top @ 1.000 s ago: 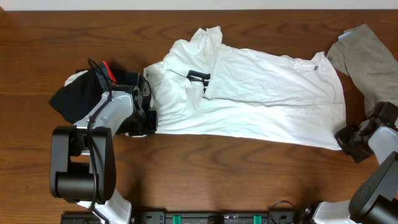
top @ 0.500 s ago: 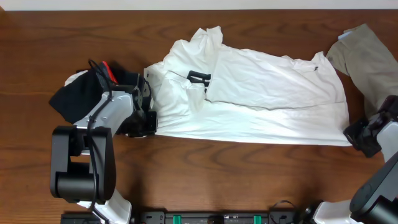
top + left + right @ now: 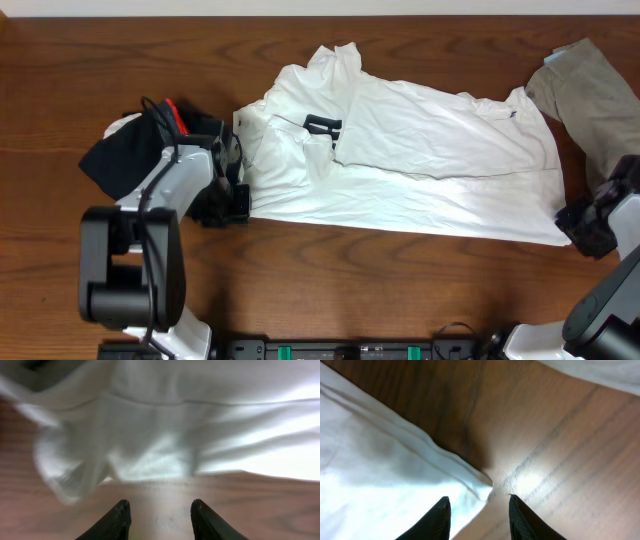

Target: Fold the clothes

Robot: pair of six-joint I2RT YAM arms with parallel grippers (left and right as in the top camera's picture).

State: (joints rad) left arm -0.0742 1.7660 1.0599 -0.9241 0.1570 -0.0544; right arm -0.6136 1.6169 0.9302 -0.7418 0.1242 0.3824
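The brown wooden desk (image 3: 100,60) carries a large white T-shirt (image 3: 430,160) spread crumpled across the middle of the frame from centre-left to right, with a bit of dark lettering (image 3: 320,124) showing near its upper left folds. A khaki-grey garment (image 3: 590,100) lies in the upper right corner, and a black garment (image 3: 120,155) with a red edge sits bunched at the left. The left gripper (image 3: 159,512) stands partly open and empty over bare desk just beside the shirt's left hem, and the right gripper (image 3: 477,510) is likewise partly open, holding nothing, with the shirt's lower right corner lying just ahead of its fingertips.
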